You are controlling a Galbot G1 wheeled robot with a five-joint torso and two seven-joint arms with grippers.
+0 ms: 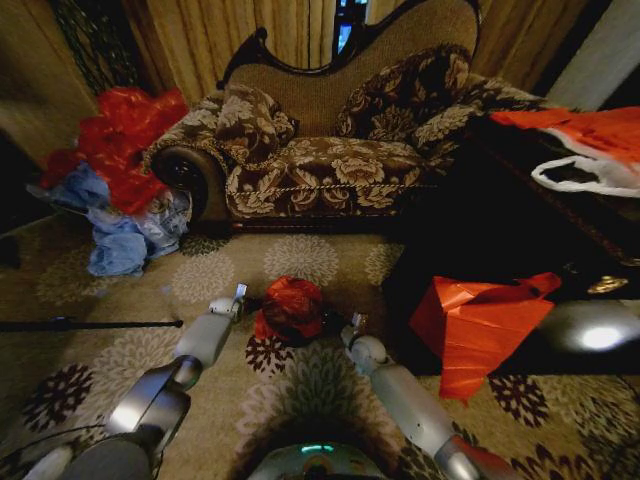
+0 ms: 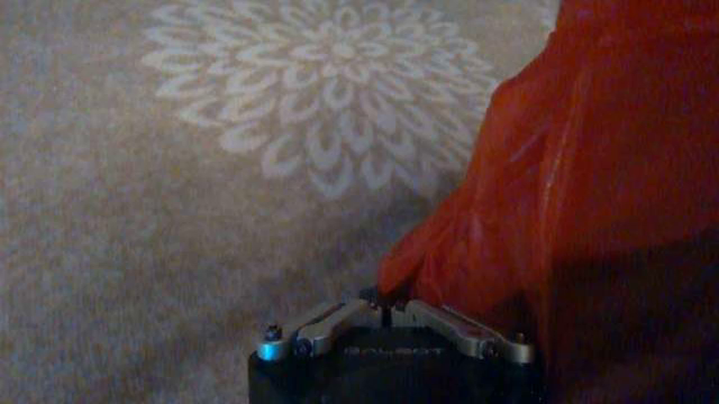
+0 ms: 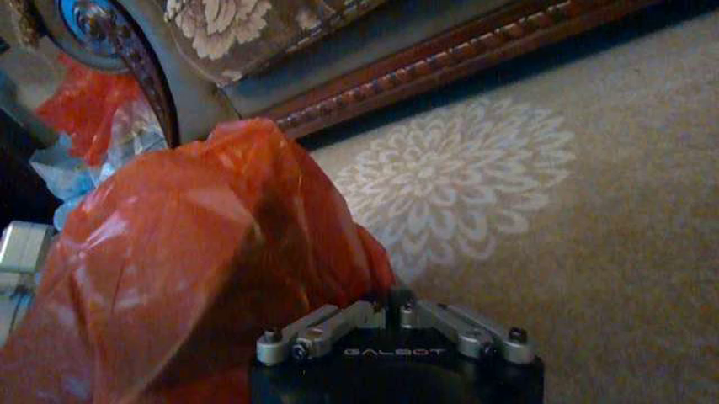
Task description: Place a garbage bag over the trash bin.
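Both arms are out low over the patterned carpet (image 1: 300,400), and the bag (image 1: 293,305) sits bunched between them on the floor in front of the sofa (image 1: 330,150). The left gripper (image 1: 238,296) is at the bag's left edge, the right gripper (image 1: 353,325) at its right edge. In the left wrist view the left gripper (image 2: 386,313) has its fingers (image 2: 337,318) drawn together, pinching a fold of red plastic (image 2: 561,210) at the tips. Same story on the other side: the right gripper (image 3: 393,305) has its fingers (image 3: 460,324) closed on the bag's edge, with the crinkled red film (image 3: 191,252) billowing up beside it. The bin is hard to make out; a dark shape sits under the red plastic in the head view, but I cannot tell whether the bag is over its rim. A heap of red and blue bags (image 1: 115,190) lies well off to the left by the sofa's arm, and a red-orange sheet (image 1: 475,325) hangs at the right.
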